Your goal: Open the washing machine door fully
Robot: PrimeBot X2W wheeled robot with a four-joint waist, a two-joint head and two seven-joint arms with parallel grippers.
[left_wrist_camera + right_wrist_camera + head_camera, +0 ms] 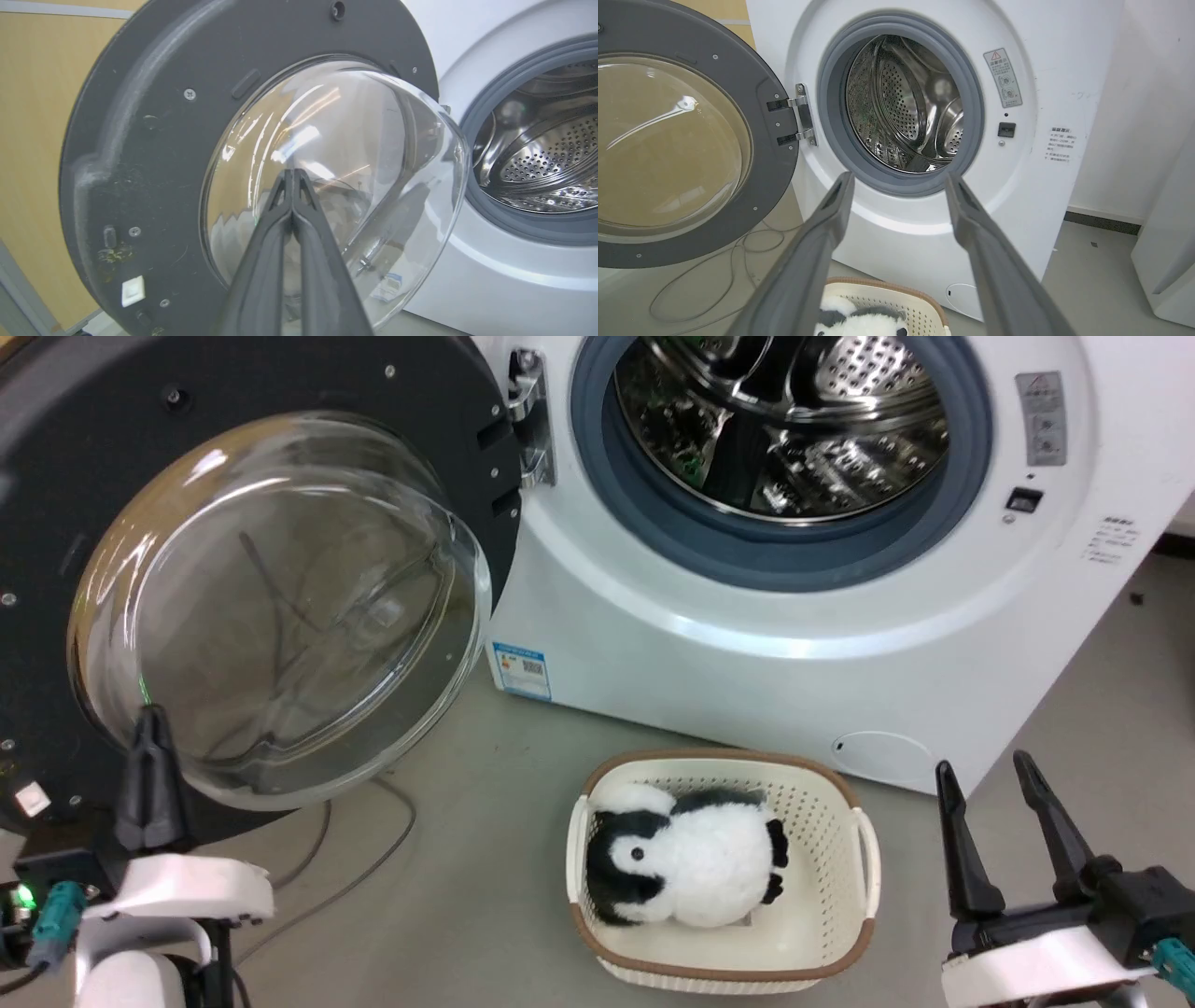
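The washing machine door (84, 523) is swung wide to the left on its hinge (530, 420), its inner dark ring and bulging glass bowl (280, 607) facing me. The white washing machine (747, 653) shows its grey gasket and steel drum (784, 420). My left gripper (152, 714) is shut with nothing in it, tips in front of the glass bowl (327, 177) near the door's lower edge; contact is unclear. My right gripper (982, 767) stands open at the lower right, apart from the machine. In the right wrist view the door (770, 140) and the drum (906, 102) lie beyond the open right gripper (899, 179).
A cream basket (864, 840) holding a black-and-white plush penguin (691, 863) sits on the floor in front of the machine. Grey cables (373, 859) trail on the floor under the door. A white appliance (1167, 261) stands at the right, a wooden panel (32, 140) behind the door.
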